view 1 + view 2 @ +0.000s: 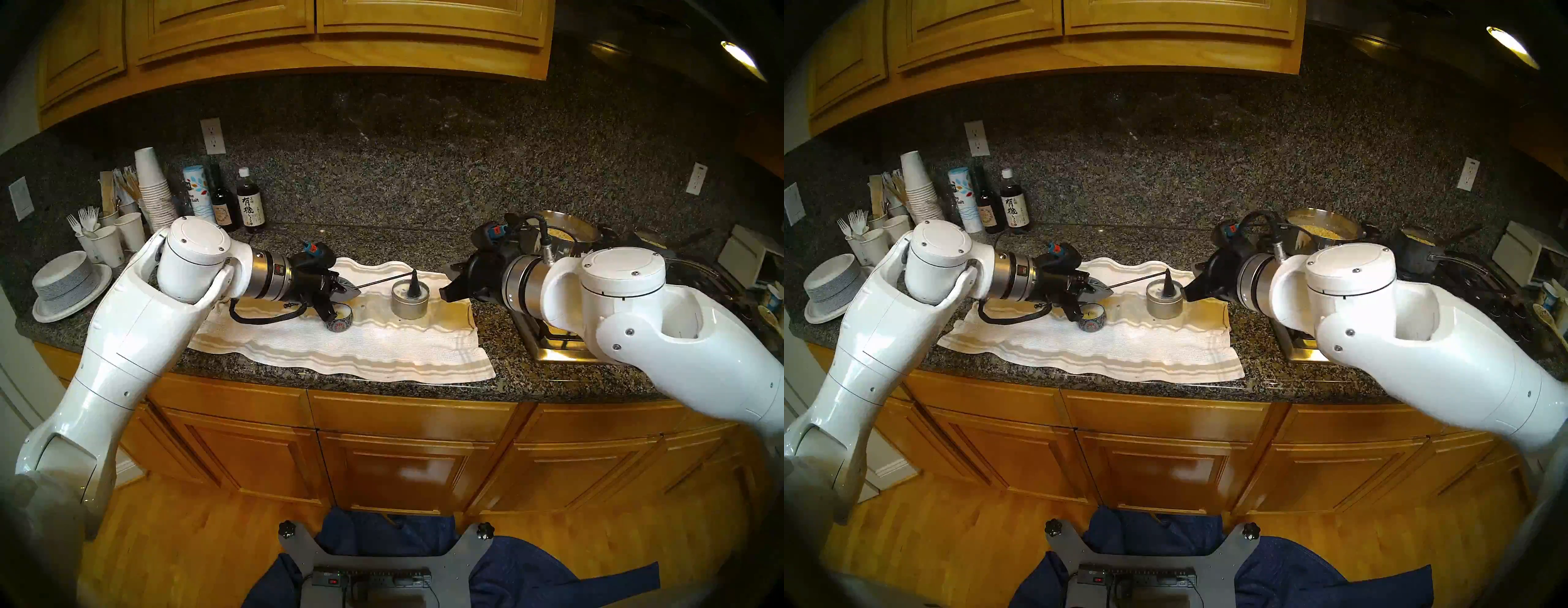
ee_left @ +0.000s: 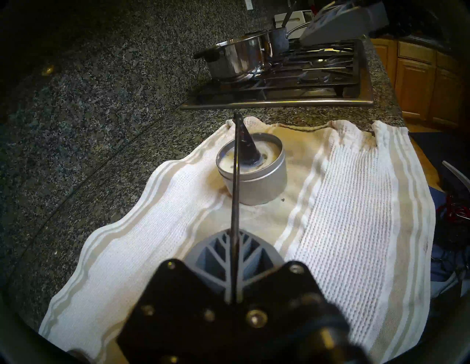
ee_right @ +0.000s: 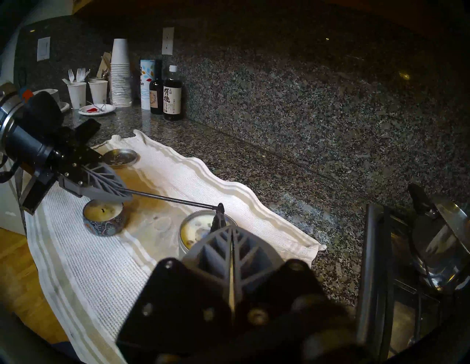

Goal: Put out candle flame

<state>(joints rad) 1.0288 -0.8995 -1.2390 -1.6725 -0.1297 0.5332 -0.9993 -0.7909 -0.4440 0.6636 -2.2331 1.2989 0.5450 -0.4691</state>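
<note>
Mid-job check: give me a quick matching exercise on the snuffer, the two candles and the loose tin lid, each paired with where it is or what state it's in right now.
Things:
1. candle snuffer
2. silver tin candle
3. patterned blue tin candle
4. tin lid

States:
A. lies open side up at the towel's back edge, behind the left gripper
B. has the dark cone standing on its wax
C. handle clamped in the left gripper
D. sits under the left gripper, wick bare, no flame seen

Pairs: 1-C, 2-B, 3-D, 4-A
</note>
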